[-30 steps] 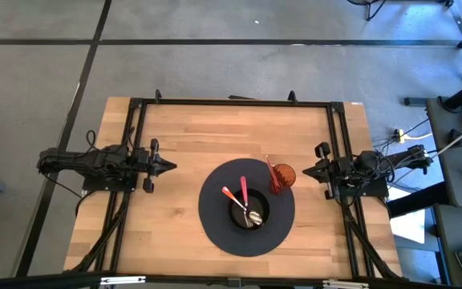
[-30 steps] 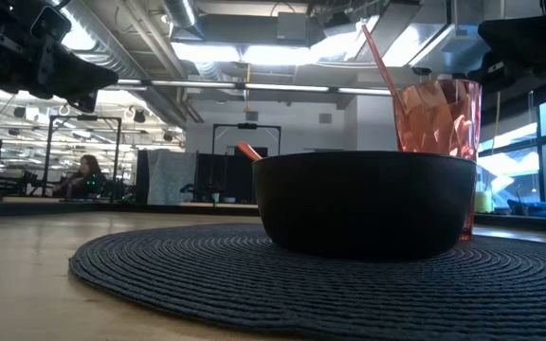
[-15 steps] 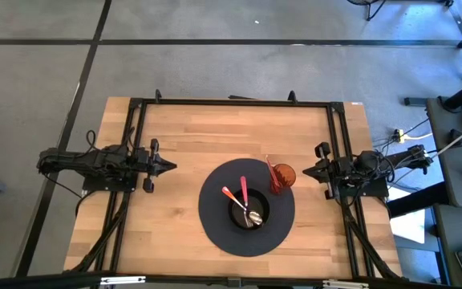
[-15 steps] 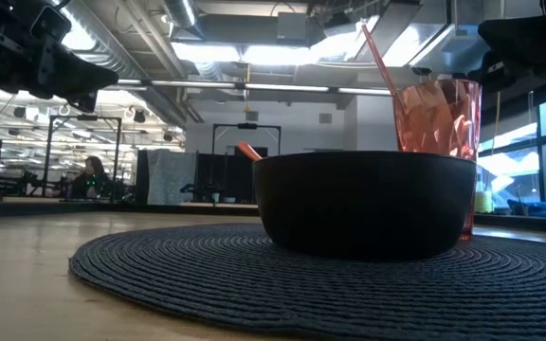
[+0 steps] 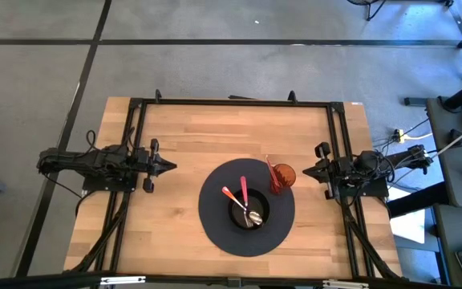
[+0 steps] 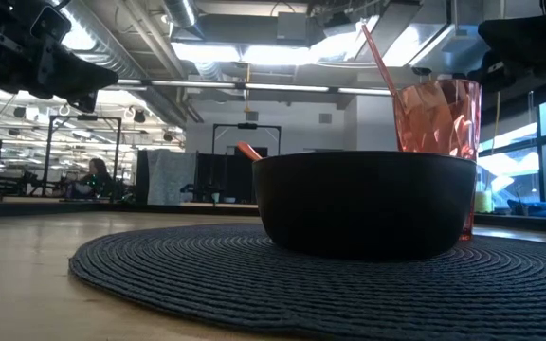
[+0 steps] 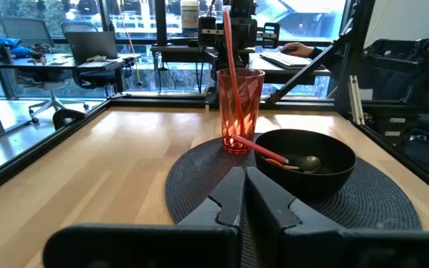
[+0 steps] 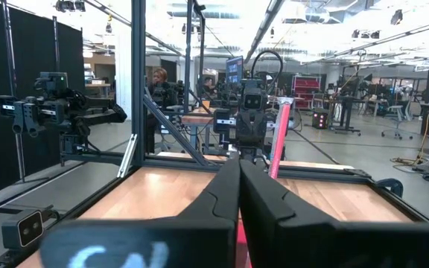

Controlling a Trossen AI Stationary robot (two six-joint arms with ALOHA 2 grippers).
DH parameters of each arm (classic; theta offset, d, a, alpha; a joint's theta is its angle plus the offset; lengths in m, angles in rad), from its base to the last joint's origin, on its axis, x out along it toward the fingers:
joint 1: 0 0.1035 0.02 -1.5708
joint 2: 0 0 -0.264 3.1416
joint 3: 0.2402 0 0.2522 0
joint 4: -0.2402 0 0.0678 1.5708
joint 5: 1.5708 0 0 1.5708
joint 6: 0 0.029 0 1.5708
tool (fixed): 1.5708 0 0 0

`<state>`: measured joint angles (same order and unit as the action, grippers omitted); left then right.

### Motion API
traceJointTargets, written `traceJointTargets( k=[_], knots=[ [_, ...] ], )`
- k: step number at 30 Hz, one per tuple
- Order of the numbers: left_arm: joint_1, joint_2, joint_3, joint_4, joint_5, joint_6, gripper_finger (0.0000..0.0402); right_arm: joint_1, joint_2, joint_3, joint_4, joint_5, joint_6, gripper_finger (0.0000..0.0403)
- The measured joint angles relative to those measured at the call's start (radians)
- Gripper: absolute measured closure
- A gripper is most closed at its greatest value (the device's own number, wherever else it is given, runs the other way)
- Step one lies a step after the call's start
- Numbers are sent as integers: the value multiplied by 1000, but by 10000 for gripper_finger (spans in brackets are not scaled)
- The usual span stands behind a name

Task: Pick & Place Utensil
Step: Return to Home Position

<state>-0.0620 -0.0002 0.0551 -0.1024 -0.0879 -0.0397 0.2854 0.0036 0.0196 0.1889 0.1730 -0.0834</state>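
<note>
Nothing has moved since the earlier frames: both arms and every utensil lie just as they did.

At the left of the high view, the left gripper (image 5: 171, 167) hangs over bare wood of the table (image 5: 183, 136), tip aimed rightward, well apart from the black mat (image 5: 215, 229). Its wrist view shows its fingers (image 7: 226, 205) pressed together with nothing between them.

The mat sits right of centre in the lower half, with the black bowl (image 5: 235, 218) on its middle. The orange spoon (image 5: 231, 197) lies in the bowl on a diagonal, handle out over the rim toward the upper left and silver end down in the bowl at the lower right. Just right of it, the pink fork (image 5: 244, 191) runs almost straight up and down the frame, handle past the bowl's upper rim and head inside the bowl beside the spoon's.

On the mat's upper right edge, near the bowl, the orange glass (image 5: 284, 175) stands upright. The pink straw (image 5: 270, 168) stands in it, leaning out toward the upper left.

Farther right, the right gripper (image 5: 304, 170) hovers near the glass without touching it, tip aimed leftward, its fingers (image 8: 226, 193) clenched on nothing.
</note>
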Motion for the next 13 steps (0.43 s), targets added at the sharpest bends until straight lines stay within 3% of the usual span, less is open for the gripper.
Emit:
traceJointTargets(
  k=[13],
  knots=[
    [0,0,0,0,0,0,391,0,0,0,0,0,0,391]
  ],
)
